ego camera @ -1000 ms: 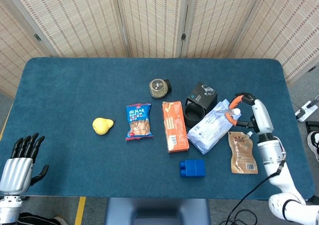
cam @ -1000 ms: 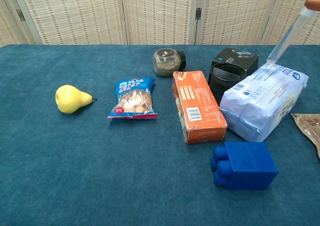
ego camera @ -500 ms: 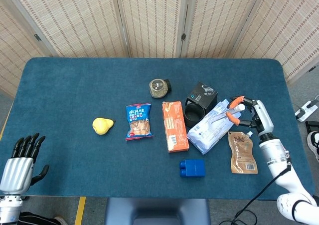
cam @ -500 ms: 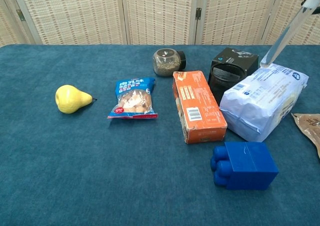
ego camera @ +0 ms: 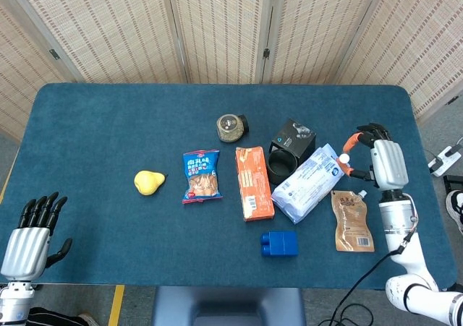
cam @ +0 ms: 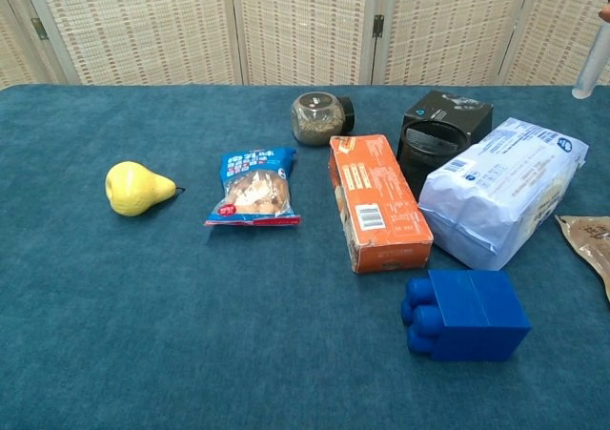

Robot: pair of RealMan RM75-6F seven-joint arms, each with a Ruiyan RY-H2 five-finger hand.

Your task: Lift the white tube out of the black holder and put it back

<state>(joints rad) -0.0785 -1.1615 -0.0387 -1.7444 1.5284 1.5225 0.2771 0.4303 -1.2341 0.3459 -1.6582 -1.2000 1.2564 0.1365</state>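
- My right hand (ego camera: 379, 160) pinches the white tube (cam: 592, 61), lifted clear of the black holder (ego camera: 290, 147); the grip itself looks partly hidden.
- The tube hangs above the table, right of the white bag (ego camera: 309, 183).
- My left hand (ego camera: 30, 233) rests at the table's near corner, fingers spread, holding nothing.

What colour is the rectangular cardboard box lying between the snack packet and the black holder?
Orange: the rectangular cardboard box shows best in the chest view.

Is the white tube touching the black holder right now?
Apart. In the chest view the white tube, held by the right hand, hangs above and right of the black holder.
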